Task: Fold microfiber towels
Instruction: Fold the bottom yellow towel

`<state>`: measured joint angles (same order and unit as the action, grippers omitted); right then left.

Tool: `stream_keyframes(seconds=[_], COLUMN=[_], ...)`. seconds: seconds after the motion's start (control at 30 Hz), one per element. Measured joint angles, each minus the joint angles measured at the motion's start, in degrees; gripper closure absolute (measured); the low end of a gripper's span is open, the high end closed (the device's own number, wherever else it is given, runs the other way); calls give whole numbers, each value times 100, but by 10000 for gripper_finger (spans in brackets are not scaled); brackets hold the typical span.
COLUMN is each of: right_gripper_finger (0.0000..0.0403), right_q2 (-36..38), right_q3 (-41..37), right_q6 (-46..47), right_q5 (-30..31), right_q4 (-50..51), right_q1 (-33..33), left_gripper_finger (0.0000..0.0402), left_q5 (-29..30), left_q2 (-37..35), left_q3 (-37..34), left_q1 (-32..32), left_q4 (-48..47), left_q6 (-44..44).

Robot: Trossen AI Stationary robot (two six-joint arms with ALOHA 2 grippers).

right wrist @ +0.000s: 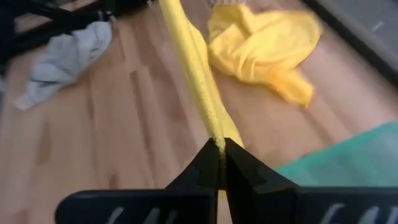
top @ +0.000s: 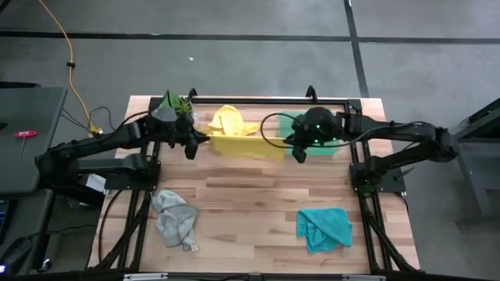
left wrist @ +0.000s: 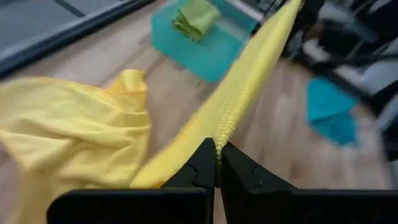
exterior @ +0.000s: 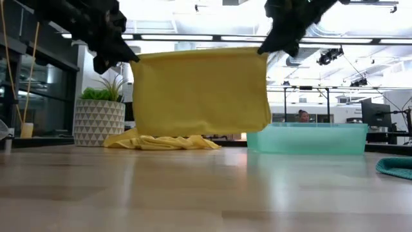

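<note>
A yellow towel hangs spread between my two grippers, above the table's far middle. My left gripper is shut on its upper left corner and my right gripper is shut on its upper right corner. A second yellow towel lies crumpled on the table behind it. A grey towel lies crumpled at the near left and a teal-blue towel at the near right. A lime green towel lies folded in the translucent green tray. My left gripper pinches the towel's top edge at its left corner between its two fingers. The edge runs taut toward the other gripper, and the towel hangs below, clear of the table. My right gripper pinches the top edge at the right corner between its two fingers. The towel hangs flat below it, lifted clear.
A potted plant stands at the far left behind my left gripper. The green tray stands at the far right, under my right arm. Bare wood lies between the grey and teal-blue towels.
</note>
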<state>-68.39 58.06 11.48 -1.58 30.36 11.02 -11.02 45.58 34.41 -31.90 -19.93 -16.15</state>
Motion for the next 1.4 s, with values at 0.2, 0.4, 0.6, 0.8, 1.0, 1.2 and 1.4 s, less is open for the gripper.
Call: stream_keyframes(seconds=[0.2, 0.4, 0.6, 0.8, 1.0, 1.2, 1.4], right_gripper_finger=[403, 403, 403, 403, 403, 403, 403], right_q2=[-565, -1805, -3025, -3629, -3426, -2889, -2502], right_q3=[196, 72, 68, 63, 55, 53, -60], right_q6=[-251, 180, 618, 1360, 2084, 2465, 2682], right_q5=[1054, 1874, 1458, 1010, 405, -220, -311], right_q4=[360, 352, -414, -928, -1005, -863, -683], right_q1=[-999, -2192, -3047, -3499, -3654, -3547, -3120], left_gripper_finger=[401, 401, 401, 401, 401, 401, 401], left_q5=[1144, 2333, 2909, 2982, 2225, 2036, 2218], left_q2=[-35, 359, 1617, 2958, 3589, 3292, 2798], left_q3=[2, -514, -1047, -1054, -958, -859, -862], left_q1=[1104, 3189, 5066, 5840, 6034, 5855, 5327], left_q4=[-895, -739, 282, 1272, 2127, 2100, 1823], left_q6=[781, -368, -2375, -3269, -4096, -4283, -4154])
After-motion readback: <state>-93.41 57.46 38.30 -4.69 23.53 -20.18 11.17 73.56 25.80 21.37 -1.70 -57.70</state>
